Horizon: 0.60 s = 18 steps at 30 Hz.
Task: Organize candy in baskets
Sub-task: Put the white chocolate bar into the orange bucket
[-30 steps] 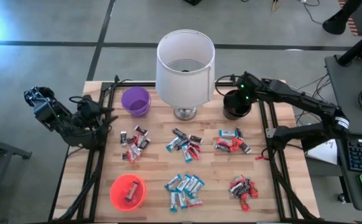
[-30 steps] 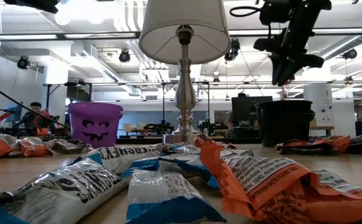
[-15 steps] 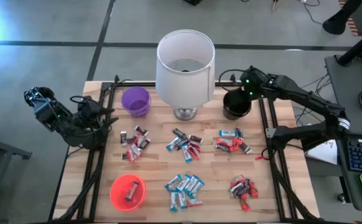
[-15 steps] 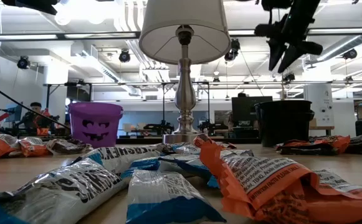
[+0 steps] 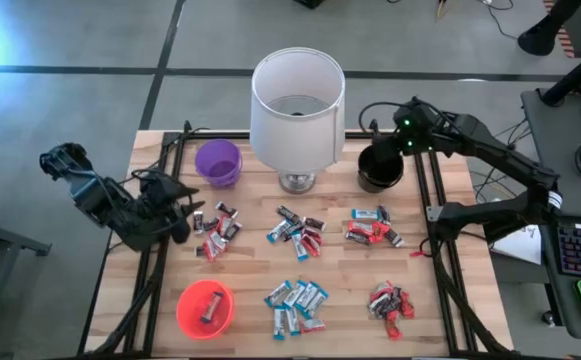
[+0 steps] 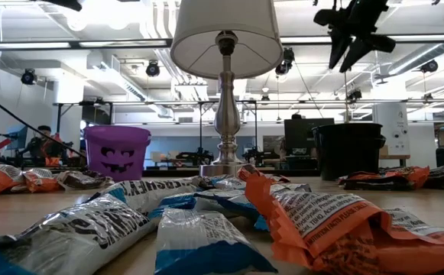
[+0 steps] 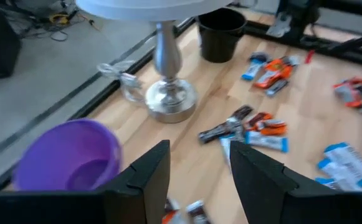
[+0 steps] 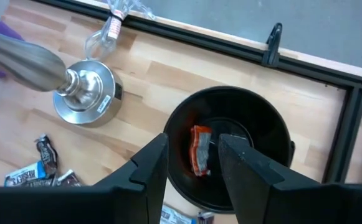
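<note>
Candy lies on the wooden table in several piles: a left pile [image 5: 215,230], a middle pile [image 5: 295,232], a right pile [image 5: 372,230] and two near piles [image 5: 295,305] [image 5: 390,302]. The orange-red basket [image 5: 206,308] holds one bar. The purple basket [image 5: 218,162] and the black basket [image 5: 380,168] stand at the far side. My right gripper [image 8: 193,180] hangs open high above the black basket [image 8: 230,149], where a red bar [image 8: 199,152] lies on the bottom. My left gripper [image 7: 196,186] is open, hovering beside the left pile, touching nothing.
A big white lampshade on a metal base [image 5: 297,110] stands between the purple and black baskets; its foot [image 8: 84,99] is close to the black basket. Black frame rails [image 5: 155,250] run along the table's left and right sides. Bare wood shows between the piles.
My right gripper has risen straight up over the black basket and its fingertips have spread apart. My left arm has swung from the table's left edge toward the right, bringing its gripper over the table next to the left candy pile.
</note>
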Available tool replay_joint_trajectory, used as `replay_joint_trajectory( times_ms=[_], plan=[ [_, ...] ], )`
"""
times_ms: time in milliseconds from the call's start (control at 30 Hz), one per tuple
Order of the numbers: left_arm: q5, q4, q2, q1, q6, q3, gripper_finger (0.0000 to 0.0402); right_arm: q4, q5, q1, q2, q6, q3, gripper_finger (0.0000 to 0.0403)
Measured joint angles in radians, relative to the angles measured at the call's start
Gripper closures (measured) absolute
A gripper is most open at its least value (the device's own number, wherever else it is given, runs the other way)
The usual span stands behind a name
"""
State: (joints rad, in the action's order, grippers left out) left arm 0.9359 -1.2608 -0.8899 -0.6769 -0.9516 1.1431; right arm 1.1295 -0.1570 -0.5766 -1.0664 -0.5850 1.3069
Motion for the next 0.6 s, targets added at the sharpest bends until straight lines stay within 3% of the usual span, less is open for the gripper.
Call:
replay_joint_trajectory(
  times_ms=[333,600],
  plan=[
    [-0.096,0.111,-0.134,0.063,-0.056,0.000,0.0260,0.101,0.000,0.000,0.000,-0.009,0.047,0.0264],
    [-0.182,0.324,-0.255,0.170,0.095,0.001,0.0260,0.099,0.000,0.000,0.000,-0.009,0.046,0.0264]
  ],
)
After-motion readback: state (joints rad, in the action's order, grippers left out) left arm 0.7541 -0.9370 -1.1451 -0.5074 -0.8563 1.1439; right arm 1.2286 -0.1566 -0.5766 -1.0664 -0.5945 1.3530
